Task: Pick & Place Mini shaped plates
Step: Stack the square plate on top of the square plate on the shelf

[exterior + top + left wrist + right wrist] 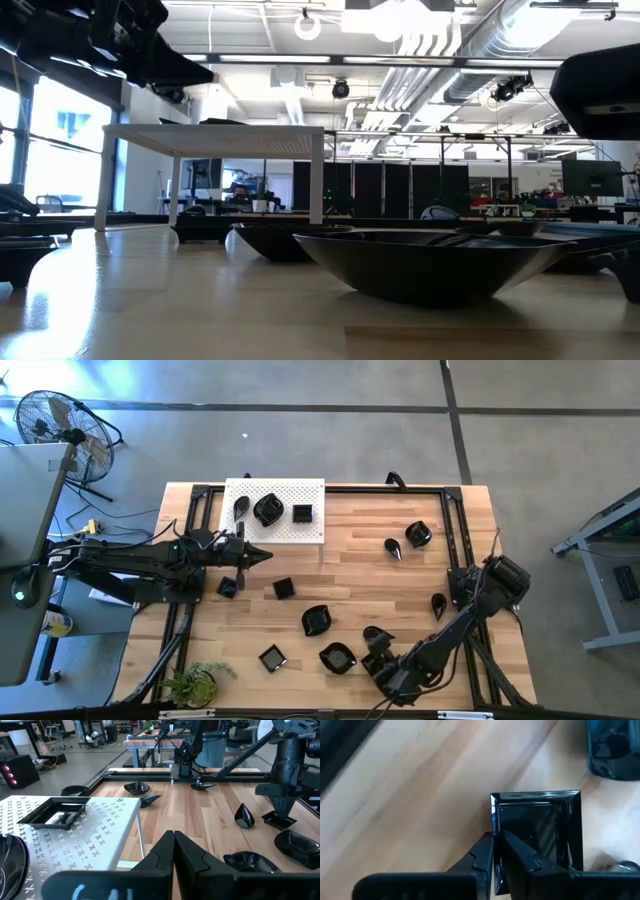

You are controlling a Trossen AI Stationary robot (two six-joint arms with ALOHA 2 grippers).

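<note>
This is a robotics lab or industrial workshop hall: a polished concrete floor (330, 385) with taped lines, exposed ceiling ducts (450, 45) and strip lights, a standing floor fan (55, 422), and other framed workbenches (150, 742) beyond the wooden tabletop (360, 575).

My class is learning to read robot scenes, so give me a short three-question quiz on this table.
1. True or false: the board holds three plates.
2. The right gripper is pinching a plate of which shape? A square, B teardrop, C round.
3. Which gripper is shut beside the board?
Key: 1 true; 2 A; 3 the left gripper.
</note>
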